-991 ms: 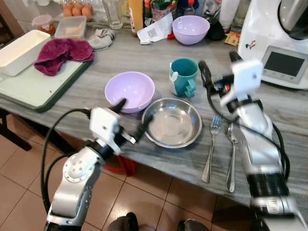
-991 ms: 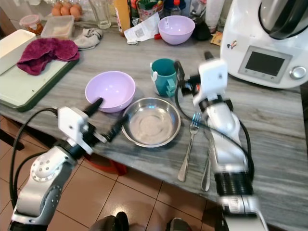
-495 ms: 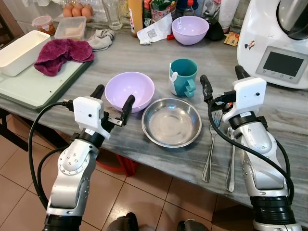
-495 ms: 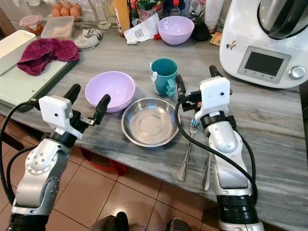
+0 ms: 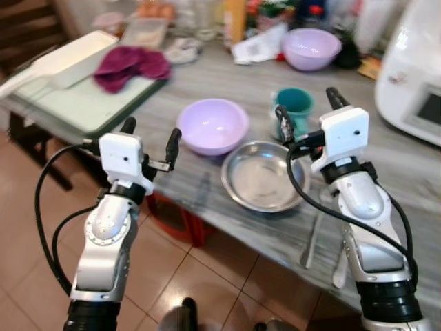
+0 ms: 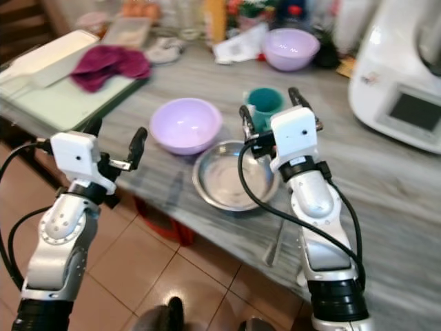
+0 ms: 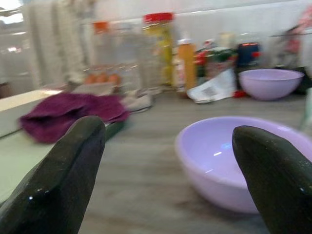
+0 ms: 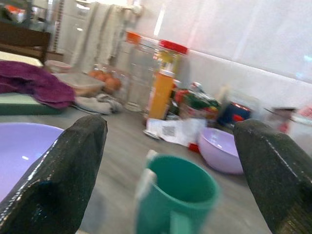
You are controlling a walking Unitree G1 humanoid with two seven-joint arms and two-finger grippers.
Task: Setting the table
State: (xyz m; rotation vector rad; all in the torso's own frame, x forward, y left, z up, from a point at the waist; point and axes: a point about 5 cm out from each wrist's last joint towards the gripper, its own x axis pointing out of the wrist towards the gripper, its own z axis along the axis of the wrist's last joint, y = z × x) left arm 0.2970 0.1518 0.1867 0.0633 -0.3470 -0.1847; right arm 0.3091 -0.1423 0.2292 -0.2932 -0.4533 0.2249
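Beyond the right gripper's (image 5: pixel 306 117) spread jaws, teal mug (image 8: pixel 178 200).

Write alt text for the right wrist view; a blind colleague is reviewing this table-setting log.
The open right gripper faces a teal mug standing on a grey counter, the mug seen between its two black fingers. A lilac bowl sits to one side, a second lilac bowl farther back, with an orange bottle and a purple cloth behind, all slightly blurred.

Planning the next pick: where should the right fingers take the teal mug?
Across the rim of the teal ceramic mug, coming from the table edge side: it stands upright, mouth open, and its handle faces the right gripper, whose fingers are still above and short of it.
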